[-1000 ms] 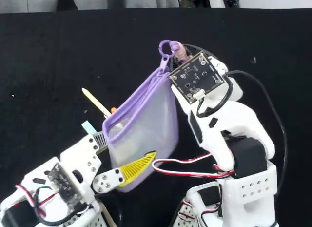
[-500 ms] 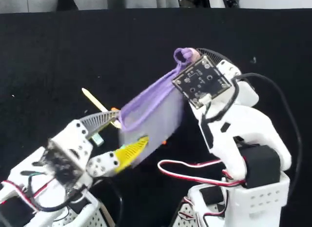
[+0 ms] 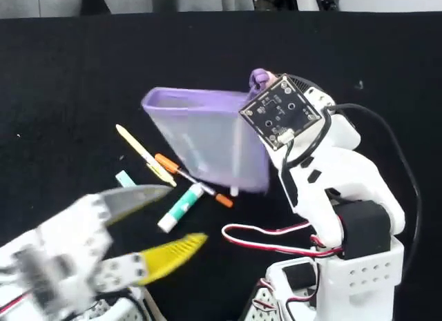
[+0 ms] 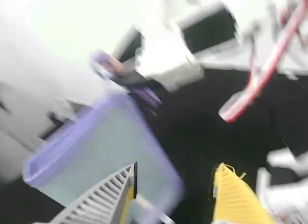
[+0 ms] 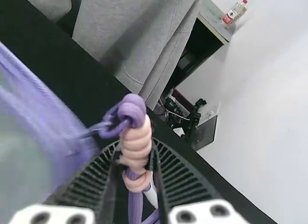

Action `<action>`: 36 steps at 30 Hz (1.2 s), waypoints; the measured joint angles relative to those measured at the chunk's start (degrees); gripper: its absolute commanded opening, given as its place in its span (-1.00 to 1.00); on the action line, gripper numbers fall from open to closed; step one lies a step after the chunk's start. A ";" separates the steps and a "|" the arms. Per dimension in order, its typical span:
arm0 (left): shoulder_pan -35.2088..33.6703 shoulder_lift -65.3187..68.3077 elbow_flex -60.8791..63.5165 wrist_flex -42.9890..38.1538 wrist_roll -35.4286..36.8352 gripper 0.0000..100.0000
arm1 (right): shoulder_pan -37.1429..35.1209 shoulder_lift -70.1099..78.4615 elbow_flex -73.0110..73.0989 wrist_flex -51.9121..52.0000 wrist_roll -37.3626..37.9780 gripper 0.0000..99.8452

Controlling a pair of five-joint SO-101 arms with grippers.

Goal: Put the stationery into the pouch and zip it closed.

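Holding the left pincer [image 4: 177, 168] wide apart and empty at the near side of the table [image 3: 83, 72], high above the tabletop. Leaving, a little farther, the orange pen [image 3: 190, 178], the yellow pencil [image 3: 141, 152] and a small blue eraser [image 3: 125, 179] loose on the table, all outside the pouch, with pen and pencil touching each other.

Farther off, clamping the right pincer [image 5: 134, 161] on the pull loop [image 5: 132, 111] and so hanging the purple pouch [image 3: 207, 138] by one corner, mouth open, lower edge near the pen.

Probably running several risks from here:
- tugging on the loop and sliding the zip shut before loading anything;
- letting the pouch swing from its single hold and turning the mouth away from an incoming item;
- pinching the round glue stick badly and rolling it away;
- dragging the pencil along while lifting the pen.
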 measured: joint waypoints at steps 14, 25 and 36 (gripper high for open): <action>-27.16 -0.09 -12.66 12.40 -4.48 -0.48 | 5.10 0.00 1.67 0.00 0.00 -0.98; -34.11 -1.41 -0.97 8.35 -4.57 -0.48 | 16.26 0.00 -8.88 4.04 3.78 -0.98; -34.99 -21.36 25.85 -5.71 -4.66 -0.48 | 17.49 -1.05 -2.55 7.30 5.36 -0.98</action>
